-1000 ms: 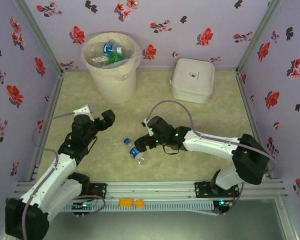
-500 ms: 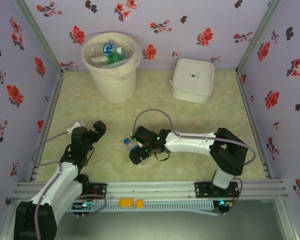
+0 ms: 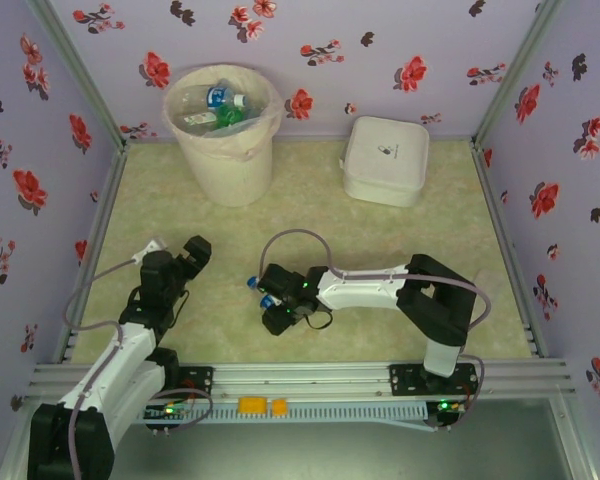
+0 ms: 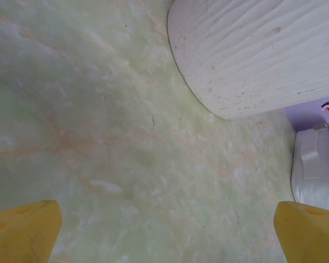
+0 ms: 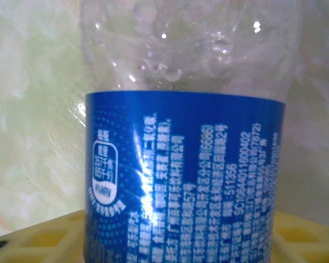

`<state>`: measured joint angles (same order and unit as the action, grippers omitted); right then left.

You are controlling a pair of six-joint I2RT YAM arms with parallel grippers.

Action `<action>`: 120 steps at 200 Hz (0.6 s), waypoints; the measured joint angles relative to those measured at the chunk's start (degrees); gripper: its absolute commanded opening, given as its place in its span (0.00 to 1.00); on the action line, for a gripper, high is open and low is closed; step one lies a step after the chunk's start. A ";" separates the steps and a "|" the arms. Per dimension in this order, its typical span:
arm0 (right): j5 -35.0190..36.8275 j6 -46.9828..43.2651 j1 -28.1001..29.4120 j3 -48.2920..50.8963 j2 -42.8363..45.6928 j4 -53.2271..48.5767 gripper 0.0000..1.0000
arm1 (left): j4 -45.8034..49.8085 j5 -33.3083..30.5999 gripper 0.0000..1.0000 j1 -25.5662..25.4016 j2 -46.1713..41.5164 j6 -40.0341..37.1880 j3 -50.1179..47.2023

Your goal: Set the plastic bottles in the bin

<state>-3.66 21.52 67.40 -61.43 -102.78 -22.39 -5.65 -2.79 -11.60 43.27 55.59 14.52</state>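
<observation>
My right end effector (image 3: 278,310) is down over the one loose bottle (image 3: 262,294) at 7 o'clock on the tabletop (image 3: 400,250), straddling its blue label (image 5: 181,181) for a mid-body grab, though I can't tell if I'm squeezing yet. Meanwhile my left end effector (image 3: 196,250) is spread wide, parked clear at 9, and the bin (image 3: 225,165) waits at 11.

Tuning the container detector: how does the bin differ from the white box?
The bin is tall and round; the box is low and squarish. The bin is open, bag-lined, with bottles inside; the box has its lid on. The bin stands back left, the box back right. Both are whitish and stand near the back wall.
</observation>
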 measured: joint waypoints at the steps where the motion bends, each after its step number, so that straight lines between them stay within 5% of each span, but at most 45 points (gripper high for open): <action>1: 0.00 -0.02 0.00 0.00 0.00 0.04 0.50 | 0.02 0.00 1.00 0.00 0.00 0.02 0.00; 69: -2.23 -2.82 -1.36 -0.02 1.73 1.05 0.39 | -0.87 2.45 1.00 -0.02 1.60 2.29 0.39; 120: -5.66 -5.09 -9.22 -0.02 11.96 3.10 0.39 | -2.91 4.37 1.00 -3.48 1.79 3.32 3.63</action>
<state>-9.32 16.43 58.17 -61.45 -90.83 -19.29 -8.56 1.58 -15.07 45.06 58.92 18.15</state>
